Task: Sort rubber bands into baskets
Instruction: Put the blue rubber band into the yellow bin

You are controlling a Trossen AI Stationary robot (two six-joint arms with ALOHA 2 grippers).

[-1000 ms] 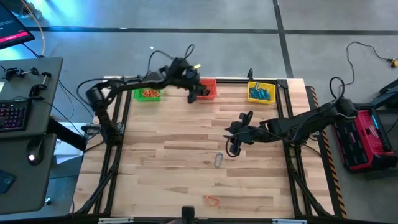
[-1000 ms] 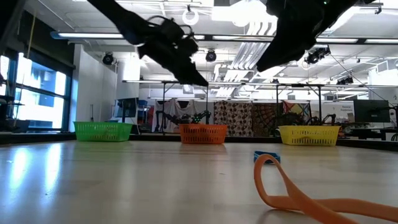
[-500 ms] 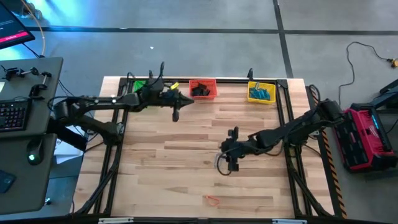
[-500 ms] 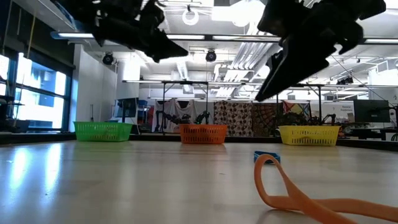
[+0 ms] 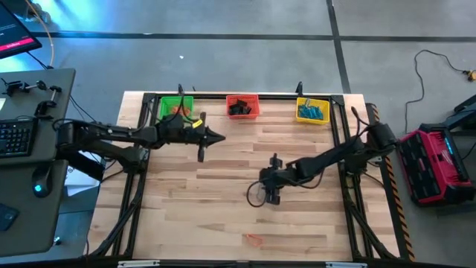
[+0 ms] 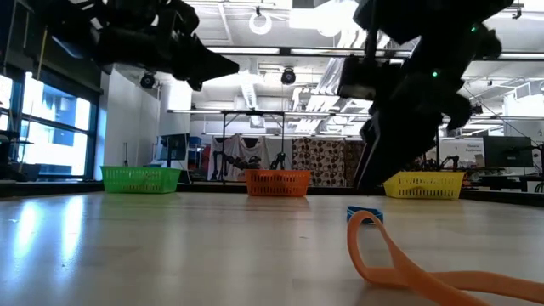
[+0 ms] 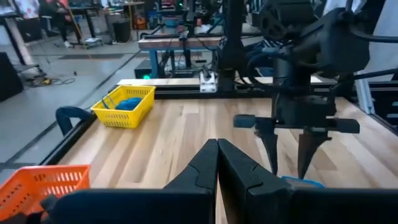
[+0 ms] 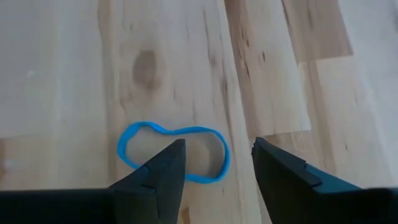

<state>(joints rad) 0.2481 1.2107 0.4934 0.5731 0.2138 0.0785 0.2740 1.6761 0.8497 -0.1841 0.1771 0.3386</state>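
Bright overhead ceiling lights (image 6: 255, 19), arms backlit dark, fg band (image 6: 399, 259) soft-focus.

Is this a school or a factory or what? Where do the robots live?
It looks like a robot lab or workshop, most likely. Ceiling strip lights run over a big open room, more workbenches stand behind the wooden table, and a keyboard sits on a desk beside it.

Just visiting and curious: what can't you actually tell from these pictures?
- Green basket contents: high view, the left arm covers part of it; low view shows only its mesh wall.
- Blue band: right wrist view, partly behind the right gripper; high view, too small.
- Orange band: low view, cut off by the edge.
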